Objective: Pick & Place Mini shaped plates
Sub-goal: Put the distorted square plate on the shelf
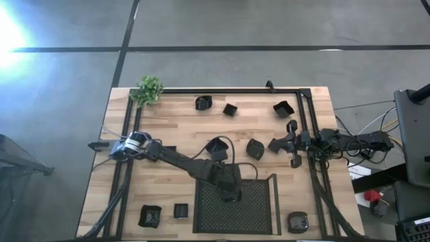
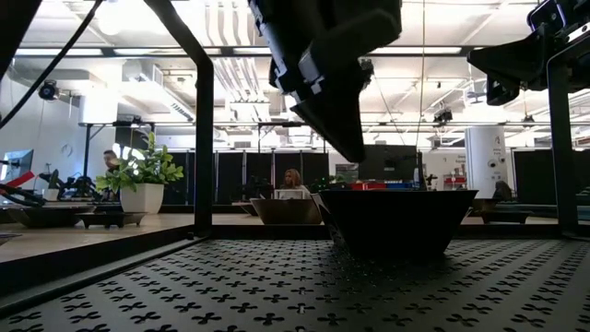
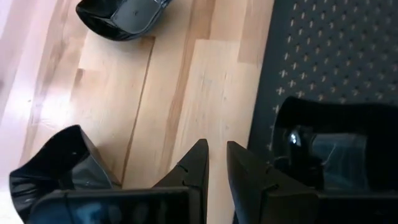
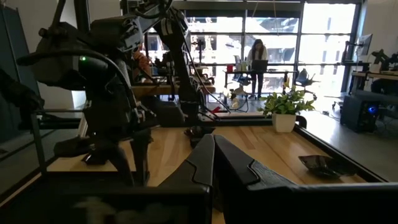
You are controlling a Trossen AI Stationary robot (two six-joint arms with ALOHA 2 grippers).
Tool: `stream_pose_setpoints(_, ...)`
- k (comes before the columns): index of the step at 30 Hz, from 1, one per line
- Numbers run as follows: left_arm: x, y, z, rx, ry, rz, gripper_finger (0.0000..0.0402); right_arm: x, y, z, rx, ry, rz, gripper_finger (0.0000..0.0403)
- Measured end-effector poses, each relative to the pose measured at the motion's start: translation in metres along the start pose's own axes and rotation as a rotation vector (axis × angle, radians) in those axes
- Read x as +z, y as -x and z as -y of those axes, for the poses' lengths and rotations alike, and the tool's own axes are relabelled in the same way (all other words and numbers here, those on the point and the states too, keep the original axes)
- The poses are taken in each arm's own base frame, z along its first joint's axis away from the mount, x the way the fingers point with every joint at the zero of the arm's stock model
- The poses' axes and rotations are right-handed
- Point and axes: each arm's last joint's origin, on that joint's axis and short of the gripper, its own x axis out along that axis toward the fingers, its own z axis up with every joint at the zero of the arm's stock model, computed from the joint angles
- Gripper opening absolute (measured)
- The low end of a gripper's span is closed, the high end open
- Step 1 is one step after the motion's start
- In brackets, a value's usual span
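Wooden surface (image 1: pixel 175 134) with scattered items
Mini shaped plates (image 1: pixel 203 103) lie around it, a mesh tray (image 1: pixel 259 210) at the near edge, a potted plant (image 1: pixel 148 89) in one far corner.

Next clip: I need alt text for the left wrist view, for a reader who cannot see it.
The left claw hovers over the wooden table, fingers slightly apart, at the edge of the black mesh tray where a glossy black mini plate sits. Two more black mini plates lie on the wood, one close by, one farther off.

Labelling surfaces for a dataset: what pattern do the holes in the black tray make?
Small four-petal clover cutouts in regular rows across the black tray; clearest in the low view.
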Motion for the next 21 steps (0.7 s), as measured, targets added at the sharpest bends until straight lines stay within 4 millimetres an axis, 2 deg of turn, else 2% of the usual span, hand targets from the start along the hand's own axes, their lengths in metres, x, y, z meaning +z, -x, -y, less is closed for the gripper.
stream_pose_setpoints(21, -0.016, -0.013, 0.003, -0.023, -0.066, -0.041, 0.0051, 0.000, 0.000, 0.000, 0.000, 0.000, 0.000, 0.0008)
